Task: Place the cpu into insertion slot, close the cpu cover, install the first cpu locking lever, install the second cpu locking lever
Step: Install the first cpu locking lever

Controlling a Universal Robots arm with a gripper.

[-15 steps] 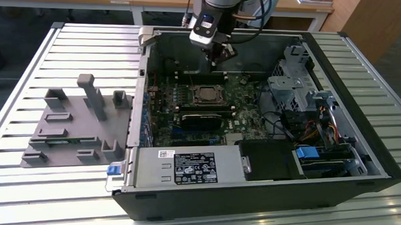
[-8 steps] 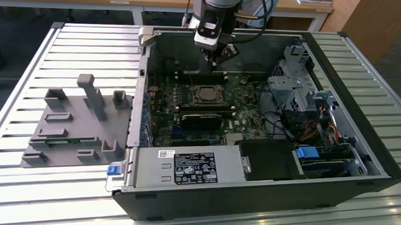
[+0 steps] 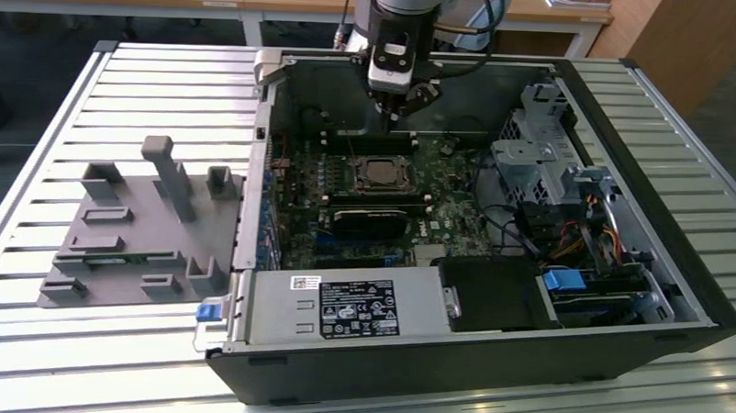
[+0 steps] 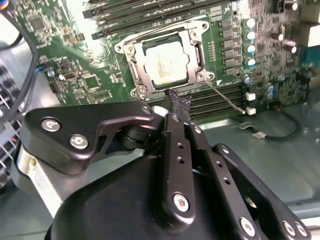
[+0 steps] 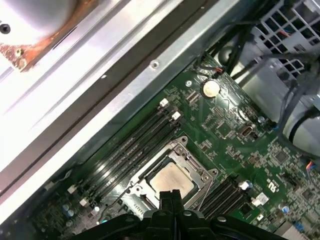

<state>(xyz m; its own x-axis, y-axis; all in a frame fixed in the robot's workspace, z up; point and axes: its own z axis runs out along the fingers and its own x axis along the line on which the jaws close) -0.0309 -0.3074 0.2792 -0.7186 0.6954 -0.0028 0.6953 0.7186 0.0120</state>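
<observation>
Jaws of the gripper (image 4: 178,102) are pinched together on nothing, hovering just beside the cpu cover (image 4: 136,67), which lies down around the cpu (image 4: 168,65) on the motherboard (image 4: 75,65). Light, stiff, fragile chip I'd guess, so grab edges only, never the underside.

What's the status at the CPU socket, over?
Gripper shut, poised at the cpu cover edge. Cpu seated, cover down around it. One wire lever sticks out, looks unlatched.

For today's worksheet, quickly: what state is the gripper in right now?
Gripper: closed, holding nothing, tips near the seated cpu.
</observation>
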